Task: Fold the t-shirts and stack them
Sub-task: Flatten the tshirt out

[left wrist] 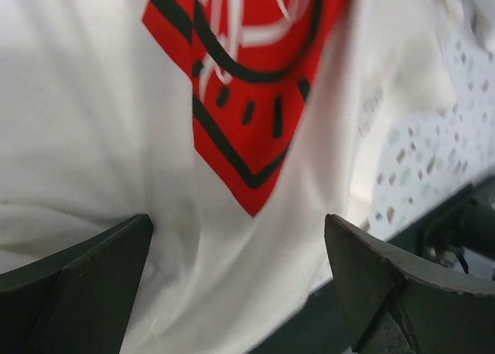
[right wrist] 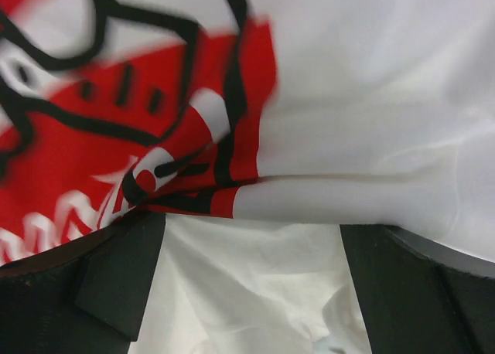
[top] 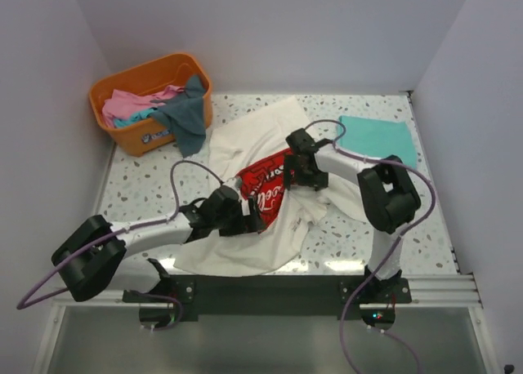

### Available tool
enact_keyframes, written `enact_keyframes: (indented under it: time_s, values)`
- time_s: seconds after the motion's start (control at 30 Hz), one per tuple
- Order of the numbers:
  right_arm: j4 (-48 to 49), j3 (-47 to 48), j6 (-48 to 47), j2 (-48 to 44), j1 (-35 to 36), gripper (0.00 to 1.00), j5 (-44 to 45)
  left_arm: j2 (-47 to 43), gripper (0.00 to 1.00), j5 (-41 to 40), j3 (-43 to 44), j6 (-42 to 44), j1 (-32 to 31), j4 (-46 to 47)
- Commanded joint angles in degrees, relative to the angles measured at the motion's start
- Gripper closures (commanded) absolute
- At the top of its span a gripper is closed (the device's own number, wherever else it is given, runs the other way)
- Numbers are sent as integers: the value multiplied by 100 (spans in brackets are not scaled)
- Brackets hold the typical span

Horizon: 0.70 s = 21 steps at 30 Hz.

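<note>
A lab test cell: plain white panel walls box in a speckled terrazzo-pattern tabletop edged by an aluminium rail.

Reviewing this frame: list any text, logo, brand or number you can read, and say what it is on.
White script lettering on the red print of the cream-white t-shirt: crumpled and small from above, blurred in both wrist views; partly readable from above as Coca-Cola.
A dark label on the front of the orange basket: too small to read.
No other text is visible.
</note>
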Motion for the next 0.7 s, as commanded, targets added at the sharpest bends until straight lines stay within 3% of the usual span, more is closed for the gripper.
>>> enact_keyframes:
  time_s: [0.0,0.1,0.23,0.33,0.43,0.57,0.67]
  values:
    - [488,1042,-505,970,304,1,-90,298,0,779,-561,-1076,-963,-220]
    - [277,2290,-725,1823,375,1,-362,728,0,700,-87,-1105,-1465,264]
    - [198,4114,-1077,2982,393,1,-862,1904,0,735,993,-789,-1528,775]
    - [22,5521,-1805,3836,375,2,-1363,2906,0,770,2214,-551,-1493,803]
    - [136,6246,-2194,4232,156,1,-2014,3785,0,595,3436,-358,-1458,627]
    - [565,6004,-1423,3822,-686,1,-2883,4096,0,480,4728,3,-1326,-295]
    - [1041,5485,-885,3068,-1390,2,-3578,3719,0,77,4914,223,-1326,-699]
